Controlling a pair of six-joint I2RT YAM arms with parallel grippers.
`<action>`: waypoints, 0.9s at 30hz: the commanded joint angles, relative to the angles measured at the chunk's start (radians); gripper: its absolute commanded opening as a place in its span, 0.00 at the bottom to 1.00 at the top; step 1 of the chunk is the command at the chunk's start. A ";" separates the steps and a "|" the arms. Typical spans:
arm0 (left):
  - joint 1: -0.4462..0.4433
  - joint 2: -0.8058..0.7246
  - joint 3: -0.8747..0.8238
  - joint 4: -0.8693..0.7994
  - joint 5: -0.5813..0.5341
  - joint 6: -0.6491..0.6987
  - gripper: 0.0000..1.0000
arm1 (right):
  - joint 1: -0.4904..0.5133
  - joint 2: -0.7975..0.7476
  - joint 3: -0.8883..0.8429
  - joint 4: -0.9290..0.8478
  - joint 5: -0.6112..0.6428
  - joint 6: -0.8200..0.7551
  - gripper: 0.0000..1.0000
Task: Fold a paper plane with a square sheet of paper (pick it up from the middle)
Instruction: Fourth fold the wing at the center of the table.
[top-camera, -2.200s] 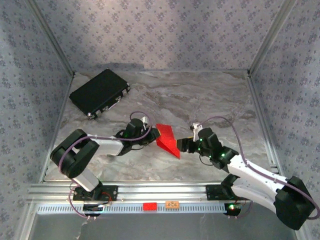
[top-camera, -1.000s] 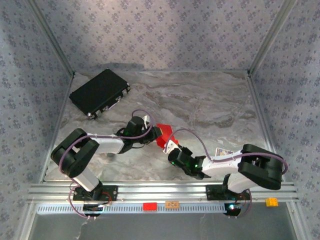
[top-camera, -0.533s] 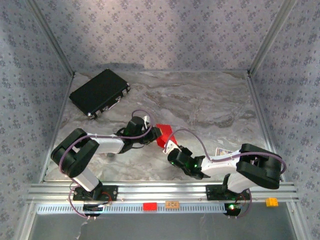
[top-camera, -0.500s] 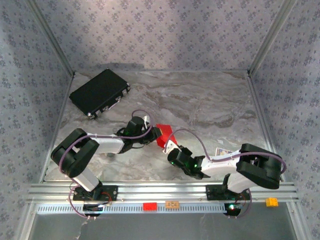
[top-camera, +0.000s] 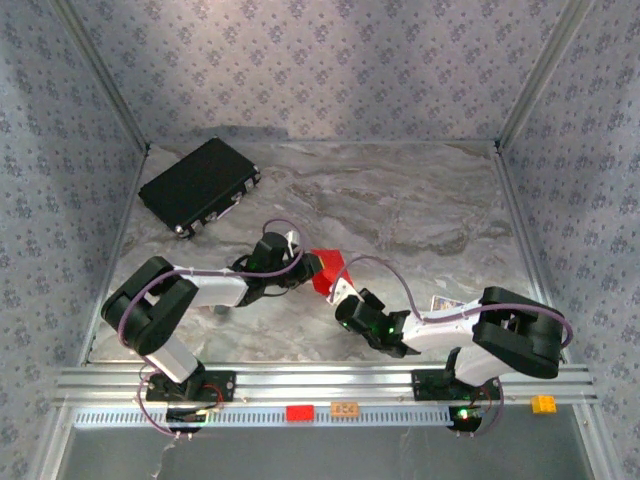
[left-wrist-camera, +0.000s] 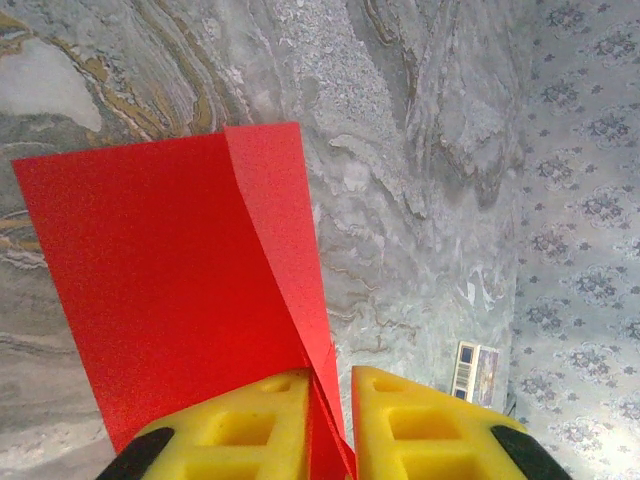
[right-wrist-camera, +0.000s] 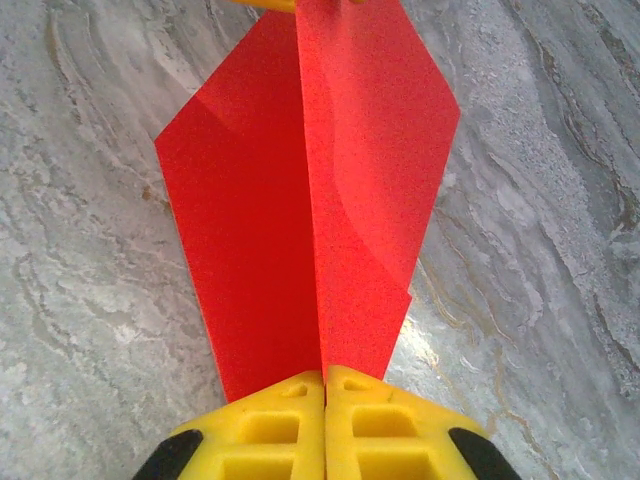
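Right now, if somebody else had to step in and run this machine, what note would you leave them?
Left tool: part open around one end of the thin bright-red creased paper sheet.
Right tool: shut on the opposite end, at the centre crease.
Paper: spans between both tools, over the middle of the grey marble table.
Done: centre crease and at least one angled fold.
Left: it looks too wide for a dart, so probably more narrowing folds.
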 joint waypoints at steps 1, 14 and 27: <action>0.008 -0.008 0.018 -0.015 0.009 0.025 0.19 | -0.007 0.011 0.026 -0.004 -0.010 0.029 0.07; 0.012 -0.033 0.019 -0.060 -0.012 0.040 0.27 | -0.030 0.022 0.028 -0.009 -0.070 0.076 0.09; 0.014 -0.031 0.020 -0.069 -0.010 0.042 0.23 | -0.039 0.009 0.030 0.007 -0.098 0.086 0.17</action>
